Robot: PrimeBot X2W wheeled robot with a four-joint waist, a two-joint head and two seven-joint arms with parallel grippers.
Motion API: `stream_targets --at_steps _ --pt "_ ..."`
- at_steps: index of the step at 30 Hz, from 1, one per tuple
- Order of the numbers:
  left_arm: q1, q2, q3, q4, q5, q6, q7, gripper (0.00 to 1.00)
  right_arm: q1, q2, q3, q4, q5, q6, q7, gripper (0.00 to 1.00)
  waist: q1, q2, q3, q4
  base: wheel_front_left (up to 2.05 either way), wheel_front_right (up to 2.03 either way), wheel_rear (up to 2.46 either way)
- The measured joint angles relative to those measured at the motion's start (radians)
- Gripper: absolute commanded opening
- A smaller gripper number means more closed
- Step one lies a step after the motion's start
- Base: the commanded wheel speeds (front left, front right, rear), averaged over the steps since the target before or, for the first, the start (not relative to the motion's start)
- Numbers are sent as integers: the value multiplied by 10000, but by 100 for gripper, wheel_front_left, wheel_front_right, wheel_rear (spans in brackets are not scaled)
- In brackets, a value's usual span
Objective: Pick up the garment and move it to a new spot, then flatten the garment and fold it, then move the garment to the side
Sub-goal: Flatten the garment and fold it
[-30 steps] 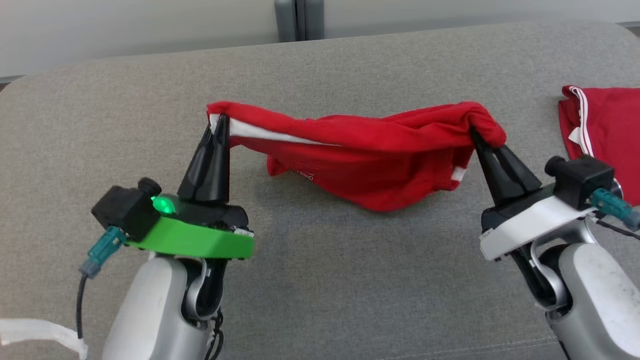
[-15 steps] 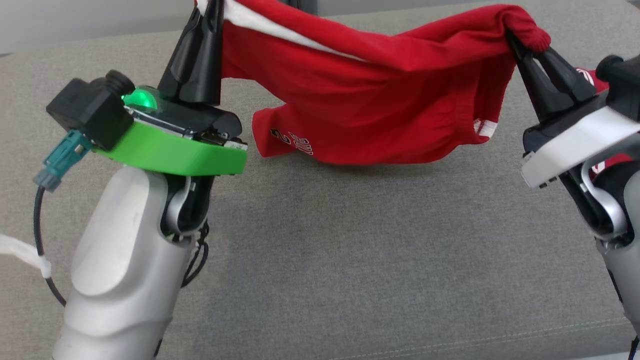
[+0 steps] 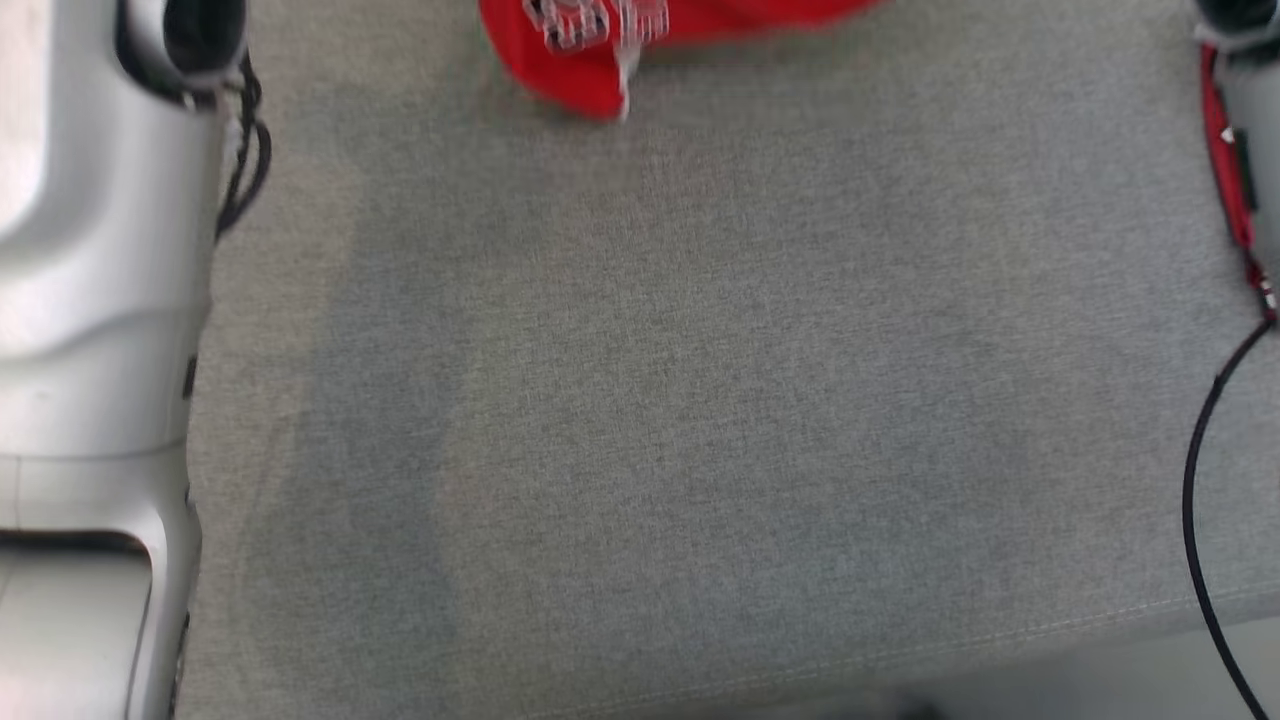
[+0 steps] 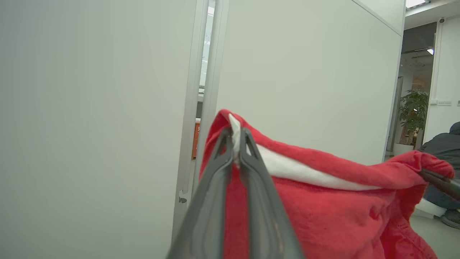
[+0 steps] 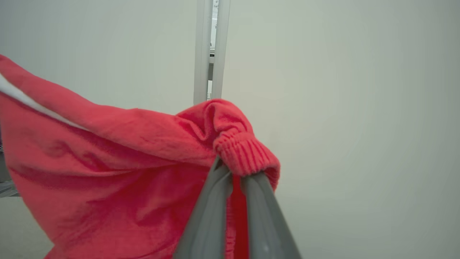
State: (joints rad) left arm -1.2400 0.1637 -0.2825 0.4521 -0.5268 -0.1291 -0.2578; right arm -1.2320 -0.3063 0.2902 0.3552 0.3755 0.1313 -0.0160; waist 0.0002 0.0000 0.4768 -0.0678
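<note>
Garment hangs stretched in the air above the grey cushion, red with a white stripe. My left pincer is clamped on its striped corner, my right pincer on a ribbed cuff, pale wall behind both.

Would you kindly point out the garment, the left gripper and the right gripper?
garment (image 4: 323,201), left wrist view, red cloth below the white stripe.
left gripper (image 4: 236,133), left wrist view, midway between its fingertips.
right gripper (image 5: 233,172), right wrist view, midway between its fingertips, under the ribbed cuff.
</note>
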Motion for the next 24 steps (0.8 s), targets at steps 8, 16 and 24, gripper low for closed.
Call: stream_targets --at_steps 8,16,24 --pt "-1046 -491 485 -1659 489 -2 -44 0 -1468 -182 8 640 -445 0 -1900 0 1 0 970 20 0 0 0" --pt "1684 -550 128 -1662 349 -2 -44 0 56 -316 1122 2017 -401 -2 -2069 0 0 0 940 192 0 0 0" --pt "5341 -846 -4 -2385 -186 -15 -42 0 2659 -1218 2431 2057 882 2 -1860 0 -2 0 240 491 0 0 0"
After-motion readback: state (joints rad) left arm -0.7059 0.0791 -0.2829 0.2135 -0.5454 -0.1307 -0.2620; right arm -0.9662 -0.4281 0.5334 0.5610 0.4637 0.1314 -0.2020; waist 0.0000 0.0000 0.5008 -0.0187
